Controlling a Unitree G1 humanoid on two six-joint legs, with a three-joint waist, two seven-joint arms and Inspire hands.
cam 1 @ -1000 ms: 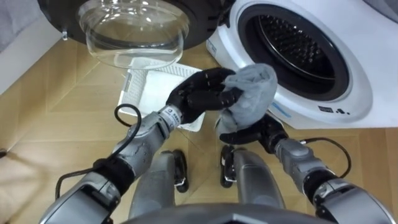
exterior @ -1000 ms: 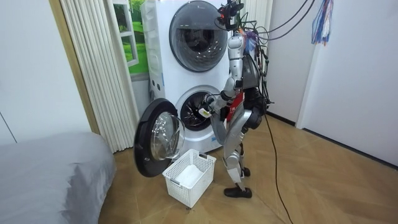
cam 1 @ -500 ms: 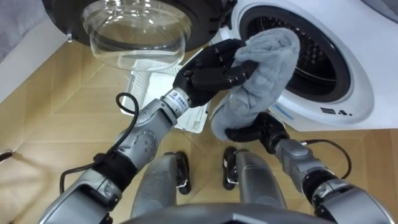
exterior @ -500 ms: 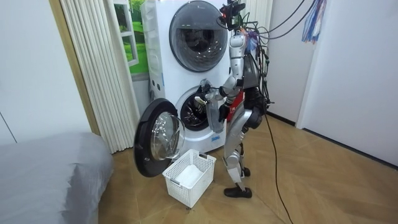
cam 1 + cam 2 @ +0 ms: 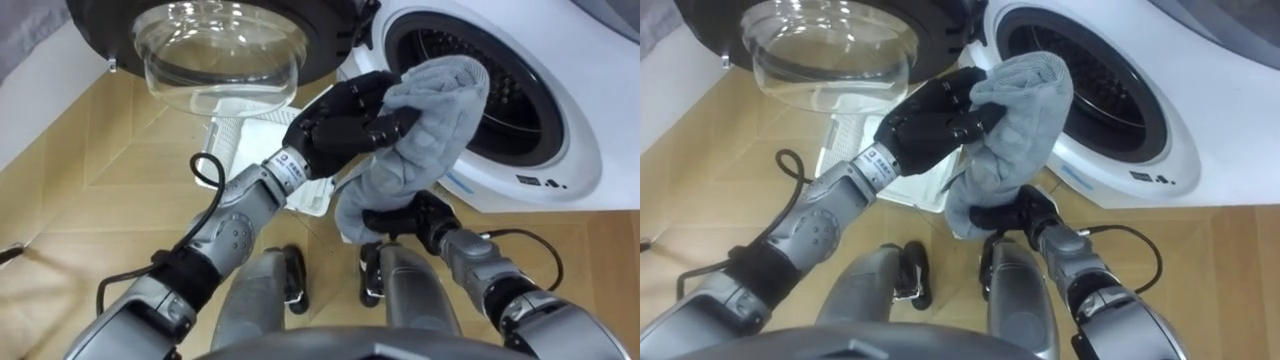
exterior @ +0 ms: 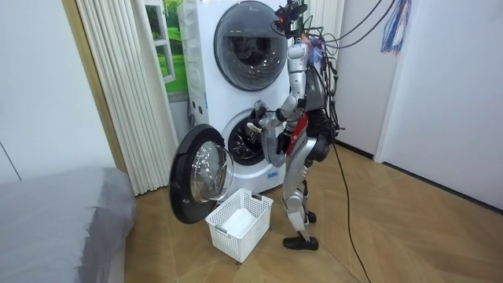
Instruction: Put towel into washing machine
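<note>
My left hand (image 5: pixel 345 120) is shut on a grey towel (image 5: pixel 435 115) and holds it up in front of the open drum (image 5: pixel 500 85) of the white washing machine (image 5: pixel 590 120). The towel hangs down from that hand, its top level with the drum's mouth but outside it. My right hand (image 5: pixel 405 215) is below, with its fingers curled on the towel's hanging lower end. In the room view I stand facing the lower machine (image 6: pixel 244 141), towel (image 6: pixel 271 145) held at its opening.
The round door (image 5: pixel 220 50) with its glass bowl stands swung open to my left. A white laundry basket (image 5: pixel 245 135) sits on the wooden floor below it, beside my feet. A second machine (image 6: pixel 251 43) is stacked on top, and a grey bed (image 6: pixel 55 228) fills the room view's left.
My left hand has lifted the towel up and towards the drum opening. My right hand's fingers have curled in on the towel's lower end.
</note>
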